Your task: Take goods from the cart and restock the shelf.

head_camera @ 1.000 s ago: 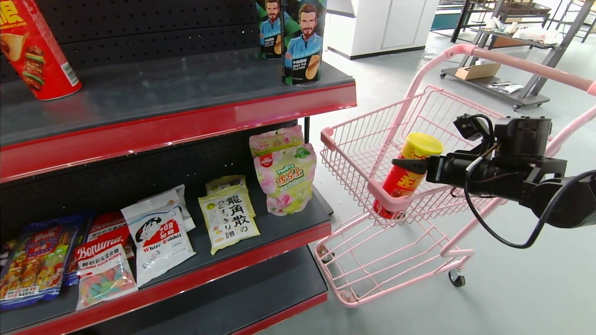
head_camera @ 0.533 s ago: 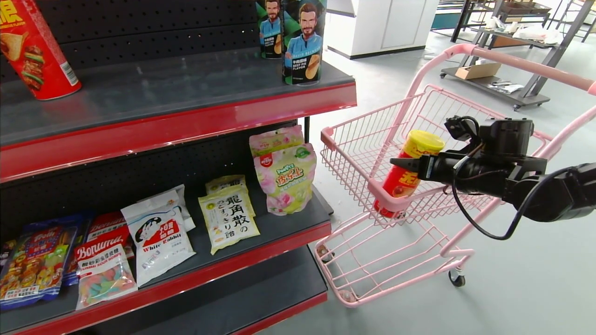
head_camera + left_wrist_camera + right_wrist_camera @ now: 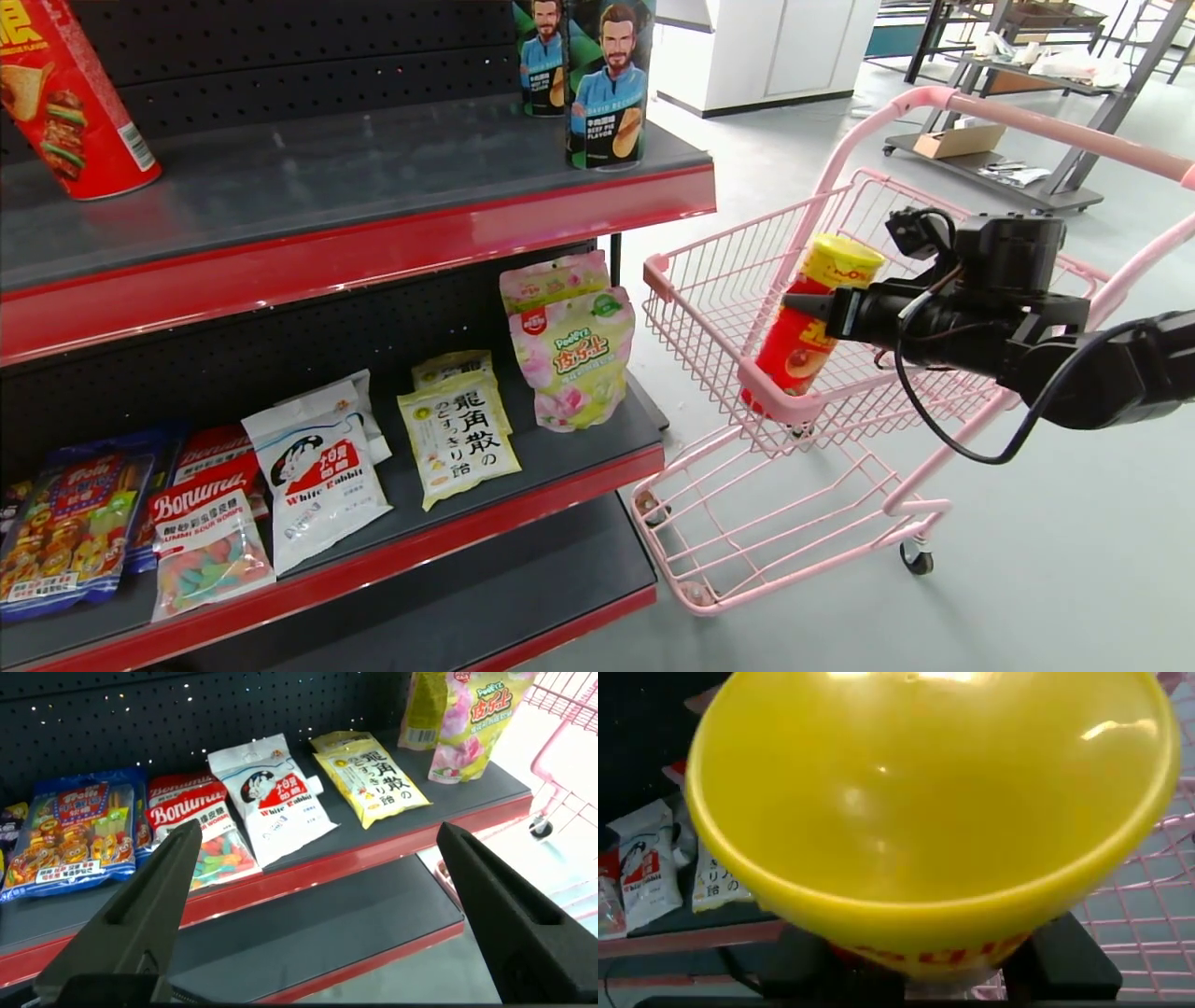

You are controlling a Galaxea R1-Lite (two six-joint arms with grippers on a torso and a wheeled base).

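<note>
Just inside the pink cart [image 3: 782, 403], the right gripper [image 3: 814, 313] squeezed the red chip can [image 3: 794, 353]; away from the cart, the left gripper [image 3: 318, 831] was wide open.

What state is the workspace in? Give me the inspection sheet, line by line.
Surface: grey shelf boards with red front edges.
Job's things: red can with yellow lid held tilted inside the pink cart basket.
Clutter: snack bags on the middle board; a red can and green cans on the top board.
Grippers: right gripper shut on the yellow-lidded can; left gripper open, facing the snack bags.
Cables: black cable looping under the right wrist.
Surroundings: white cabinet, metal rack behind the cart.
</note>
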